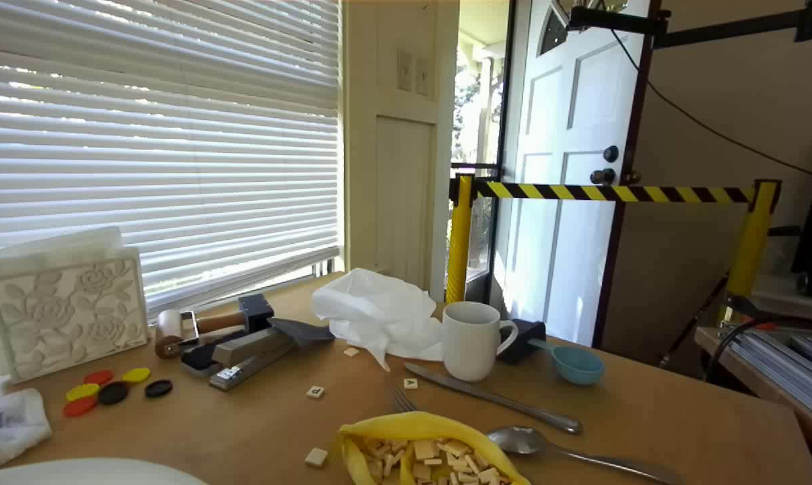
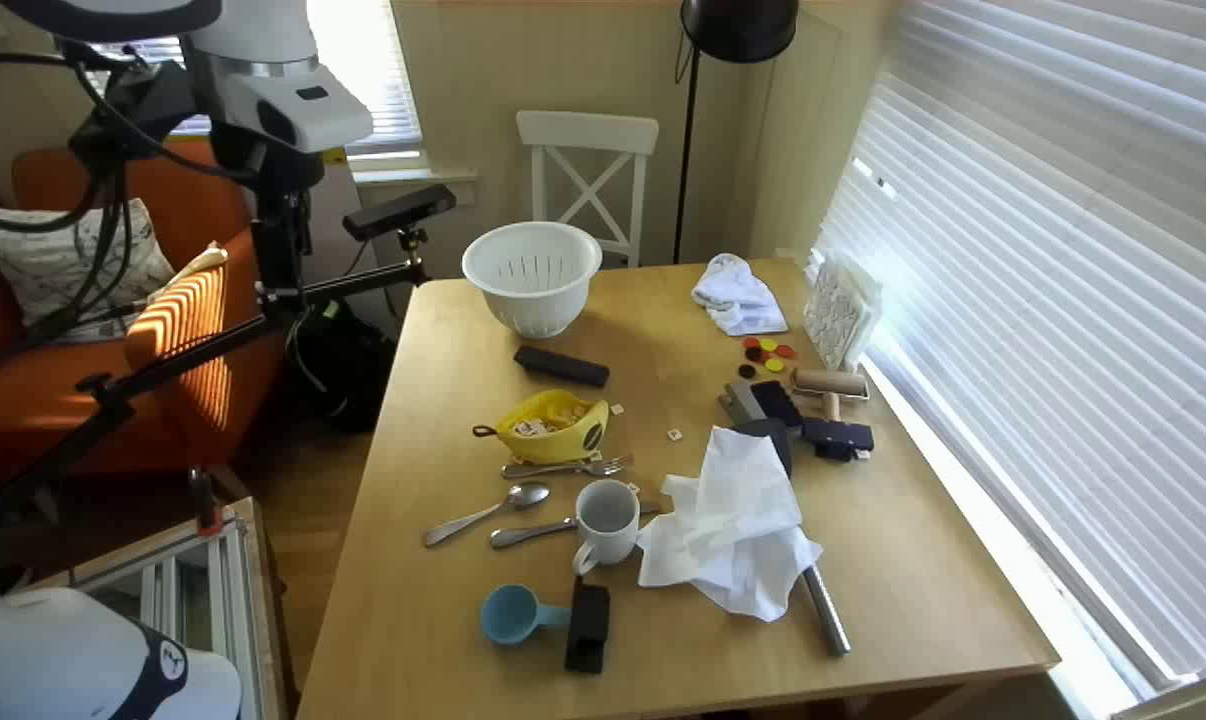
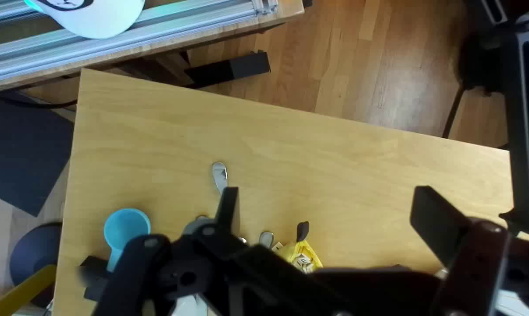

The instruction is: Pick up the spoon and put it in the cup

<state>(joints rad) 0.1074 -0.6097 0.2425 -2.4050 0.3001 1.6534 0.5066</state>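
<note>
The silver spoon lies on the table in both exterior views, its bowl (image 1: 516,440) beside the yellow pouch and its handle (image 2: 466,520) pointing to the table edge. In the wrist view its handle end (image 3: 219,174) shows beyond a finger; the rest is hidden. The white mug (image 1: 470,340) stands upright, also seen in an exterior view (image 2: 613,548), with the knife against or under it. In the wrist view the gripper hides most or all of it. My gripper (image 3: 326,193) is open and empty, high above the table; in an exterior view (image 2: 283,285) it hangs off the table's side.
A knife (image 1: 500,399) and a fork (image 2: 563,468) lie near the spoon. A yellow pouch (image 2: 553,445) holds letter tiles. A blue scoop (image 2: 510,614), a black block (image 2: 588,628) and white paper (image 2: 728,530) surround the mug. A white colander (image 2: 533,290) stands at the far end.
</note>
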